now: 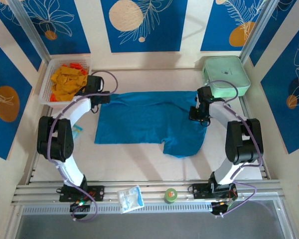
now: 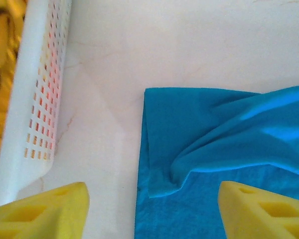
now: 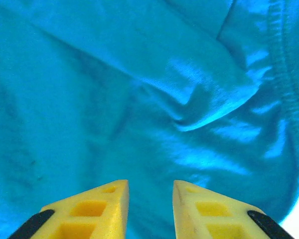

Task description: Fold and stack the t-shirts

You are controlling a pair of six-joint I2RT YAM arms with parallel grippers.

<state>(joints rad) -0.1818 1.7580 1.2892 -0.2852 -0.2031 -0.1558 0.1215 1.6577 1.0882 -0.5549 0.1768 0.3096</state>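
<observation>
Teal-blue t-shirt [image 1: 149, 122] is laid on the surface [image 1: 139, 164] at centre, with a doubled layer at its 10 o'clock corner and a flap trailing toward 5 o'clock. Left end effector [image 1: 100, 97] is placed at that 10 o'clock corner, fingers wide apart, nothing held. Right end effector [image 1: 199, 113] is over the 3 o'clock edge, fingers slightly apart, nothing clamped. Cloth is judged light, limp, crease-prone and not fragile; sagging is expected if it is lifted at one point. Hold is best taken at corners or hems, both layers pinched.
</observation>
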